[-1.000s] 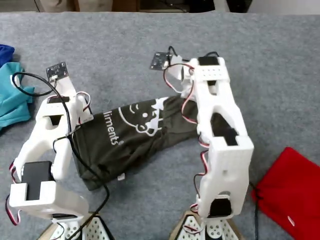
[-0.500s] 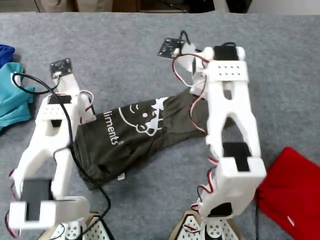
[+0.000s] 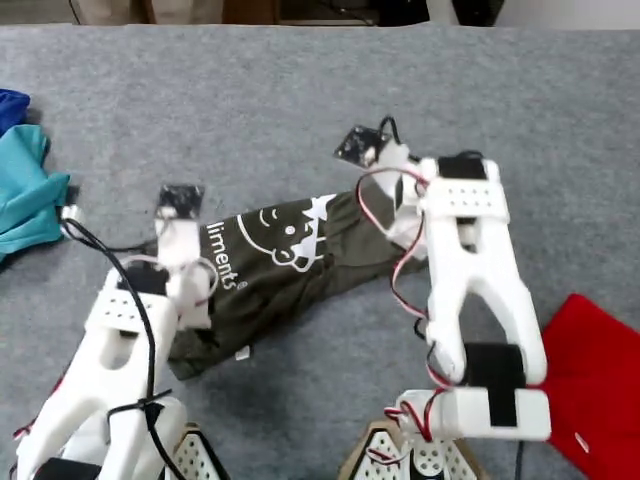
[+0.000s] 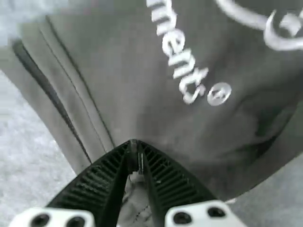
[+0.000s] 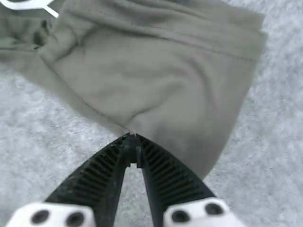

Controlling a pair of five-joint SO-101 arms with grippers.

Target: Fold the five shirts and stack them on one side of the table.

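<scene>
A dark olive shirt (image 3: 285, 265) with white print lies crumpled at the table's middle. My left gripper (image 3: 188, 272) stands over its left end. In the left wrist view this gripper (image 4: 135, 158) is shut and empty over the olive shirt (image 4: 199, 56) near its hem, just short of the lettering. My right gripper (image 3: 402, 220) is at the shirt's right end. In the right wrist view it (image 5: 132, 147) is shut and empty over the near edge of the olive fabric (image 5: 161, 71).
A red shirt (image 3: 590, 375) lies at the near right, beside the right arm. A teal shirt (image 3: 25, 200) and a blue one (image 3: 10, 105) are bunched at the left edge. Grey carpet-like table surface (image 3: 250, 100) stretches bare behind the olive shirt.
Both arms have drawn toward the near edge and shifted right. The left gripper went from the shirt's far left corner to its left side; the right moved to the shirt's right end.
</scene>
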